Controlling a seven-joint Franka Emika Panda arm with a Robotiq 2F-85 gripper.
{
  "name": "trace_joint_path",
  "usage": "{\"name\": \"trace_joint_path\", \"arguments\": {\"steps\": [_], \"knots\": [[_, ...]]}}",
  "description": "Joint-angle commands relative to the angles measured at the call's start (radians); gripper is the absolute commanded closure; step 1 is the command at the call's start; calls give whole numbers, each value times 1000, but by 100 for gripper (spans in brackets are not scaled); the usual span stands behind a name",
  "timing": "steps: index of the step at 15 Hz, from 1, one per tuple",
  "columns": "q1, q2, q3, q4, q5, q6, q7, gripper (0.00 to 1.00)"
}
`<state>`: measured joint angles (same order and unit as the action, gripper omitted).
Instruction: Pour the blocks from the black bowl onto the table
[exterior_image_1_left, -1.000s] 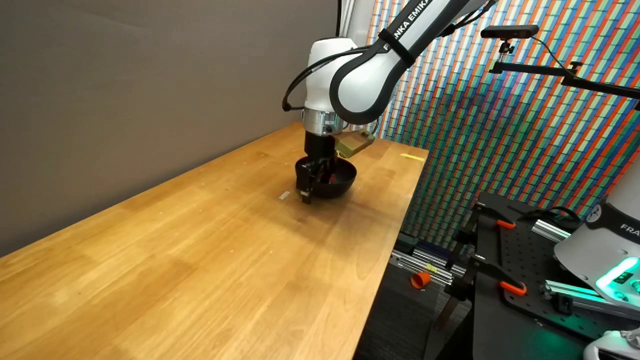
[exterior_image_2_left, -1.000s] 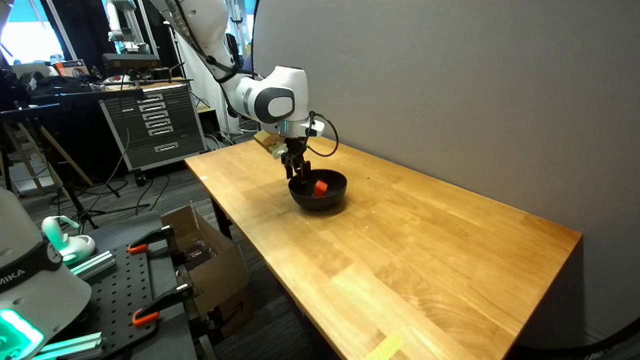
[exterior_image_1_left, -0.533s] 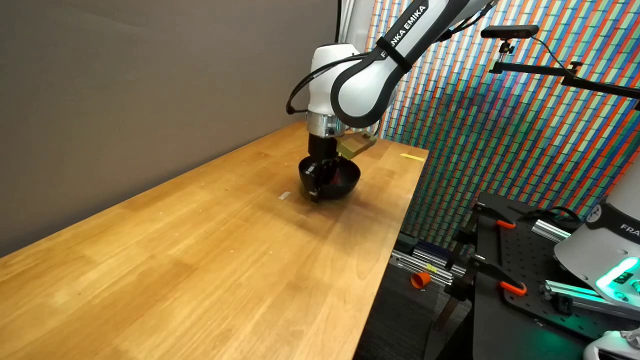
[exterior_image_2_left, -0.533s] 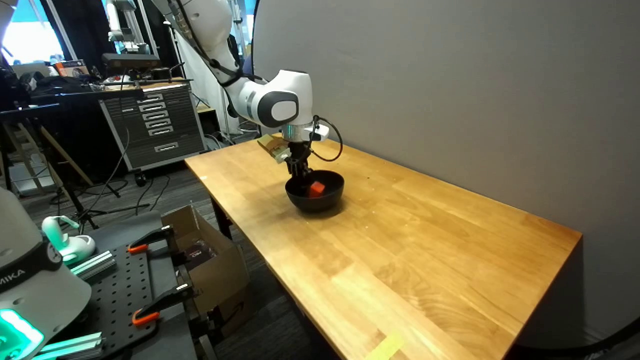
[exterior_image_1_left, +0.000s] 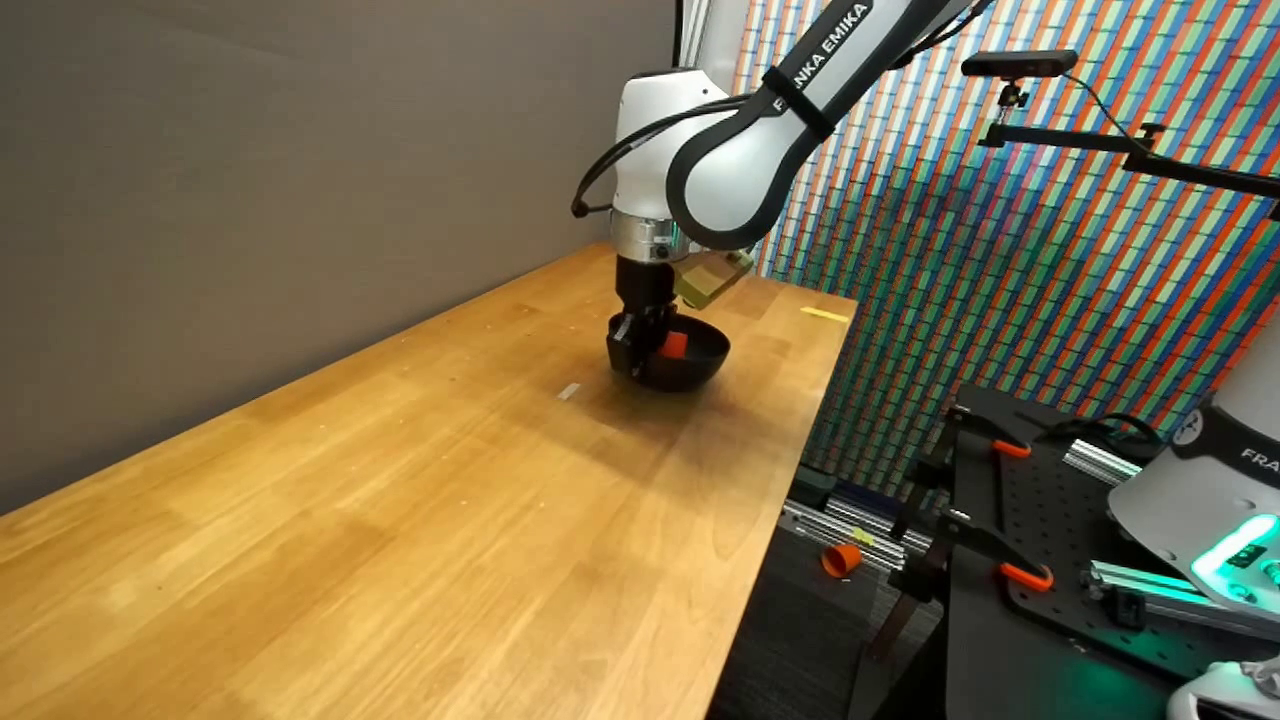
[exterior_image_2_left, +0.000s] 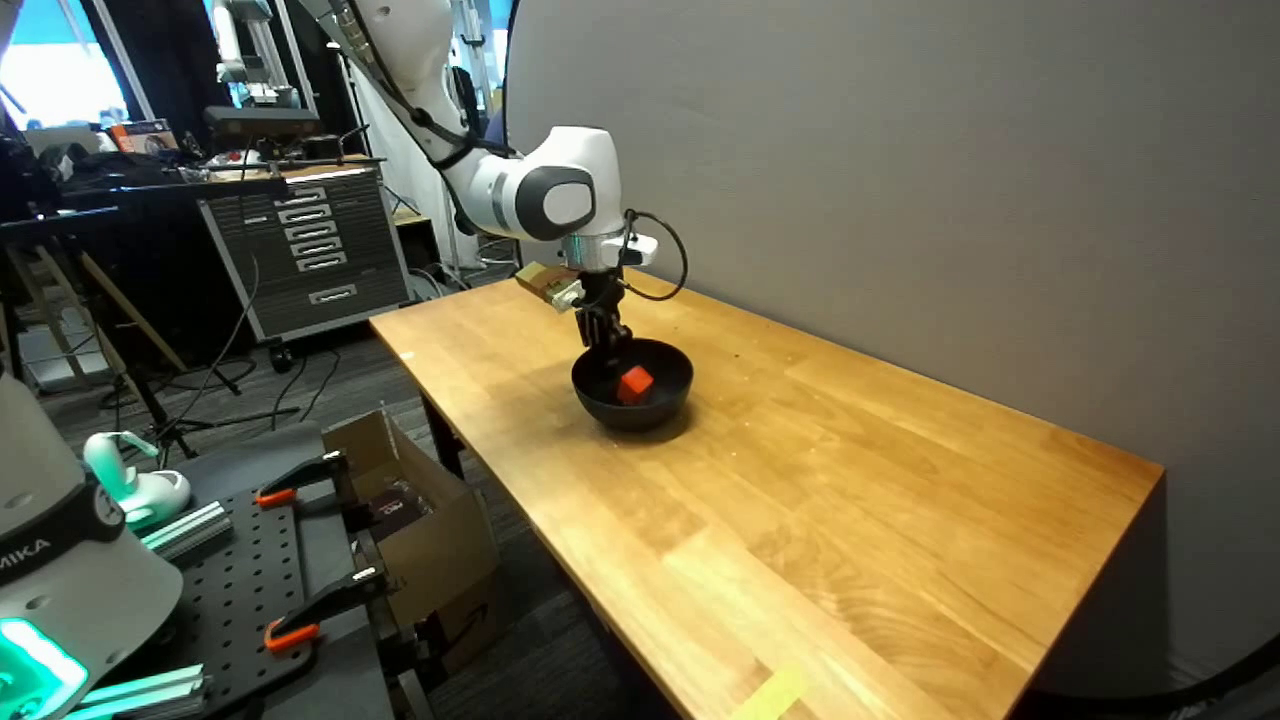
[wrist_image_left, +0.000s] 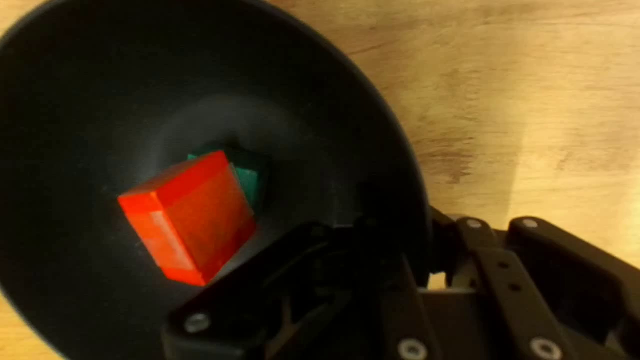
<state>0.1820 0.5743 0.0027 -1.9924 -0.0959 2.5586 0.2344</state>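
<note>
The black bowl (exterior_image_1_left: 690, 374) is at the far part of the wooden table (exterior_image_1_left: 400, 520), slightly tilted; whether its base touches the tabletop I cannot tell. My gripper (wrist_image_left: 404, 231) pinches the bowl's wall at the rim, one finger inside and one outside. In an exterior view the gripper (exterior_image_2_left: 605, 346) reaches into the bowl's far side. Inside the bowl lies the red block (wrist_image_left: 200, 215), also visible in both exterior views. The green block (wrist_image_left: 248, 180) shows in the wrist view only, partly hidden beneath the red one. Shadow darkens the fingertips there.
A grey wall (exterior_image_1_left: 300, 200) runs along one long side of the table. Yellow tape (exterior_image_2_left: 772, 694) is stuck near the table's edge, and a small white scrap (exterior_image_1_left: 569, 390) lies near the bowl. Below the table stands a cardboard box (exterior_image_2_left: 440, 540).
The gripper came down over the rim and its fingers closed on it. Since then it has risen a little and the bowl has tilted slightly with it.
</note>
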Motion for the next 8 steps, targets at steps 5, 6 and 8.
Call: {"name": "trace_joint_path", "arguments": {"steps": [5,6,8], "knots": [[219,-57,-233,0,-406,-209,309,98],[235,-59,-245,4,-463,-250,347,97],[260,-58,-254,10,-577,-319,421,97]]}}
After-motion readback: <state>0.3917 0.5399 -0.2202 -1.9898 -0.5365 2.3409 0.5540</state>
